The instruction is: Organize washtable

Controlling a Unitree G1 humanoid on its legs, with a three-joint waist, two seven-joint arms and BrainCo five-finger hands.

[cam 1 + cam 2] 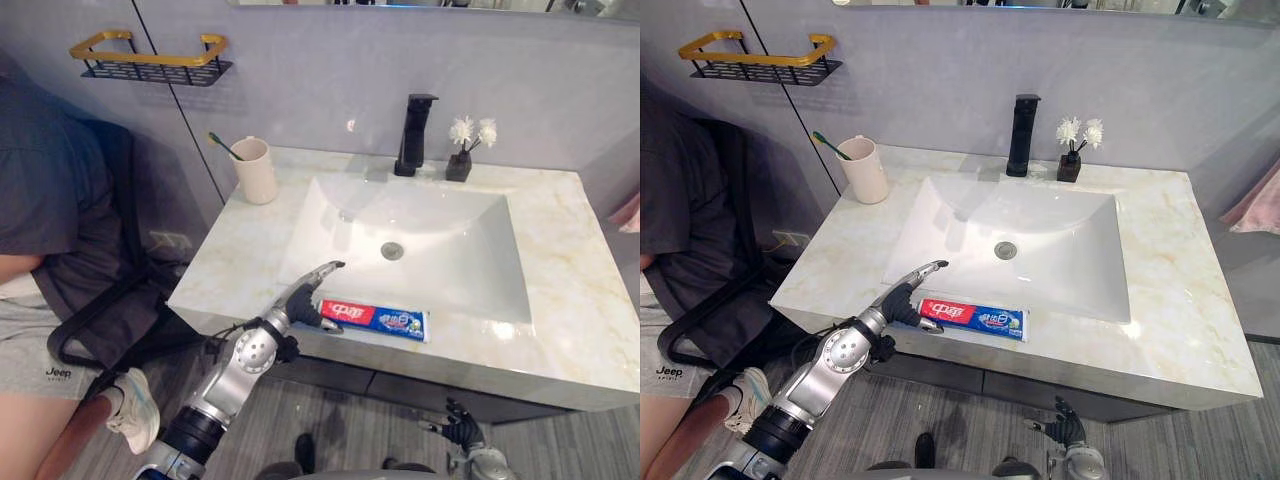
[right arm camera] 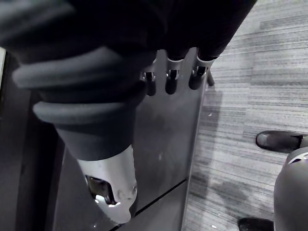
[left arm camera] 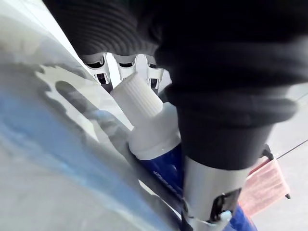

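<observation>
Below the worktop's (image 1: pixel 580 300) front edge, at about 5 o'clock, the right robot hand (image 1: pixel 462 430) hangs in front of the cabinet with its fingers relaxed and empty.

On the front rim at 7 o'clock, the left robot hand (image 1: pixel 298 304) is on the cap (image 3: pixel 139 94) end of the tube (image 1: pixel 385 319). The tube lies flat along the rim, just in front of the sink (image 1: pixel 440 250). The thumb rests on the tube's shoulder and the fingers stretch out together beyond the cap, pointing out over the sink. It looks like a light touch with an open hand.

I judge the step in hand to be picking up the tube. The next move calls for a sure hold near the cap and a level lift, then a carry toward 10 o'clock, probably to the cup (image 1: pixel 256 172).

The count:
- one tube
- one cup, holding one toothbrush (image 1: pixel 222 146)
- one tap (image 1: pixel 414 135) at 12 o'clock
- one vase (image 1: pixel 459 165) at 1 o'clock
- one wall shelf (image 1: pixel 150 65) beyond the cup
- one person (image 1: pixel 50 200) seated at 9 o'clock
</observation>
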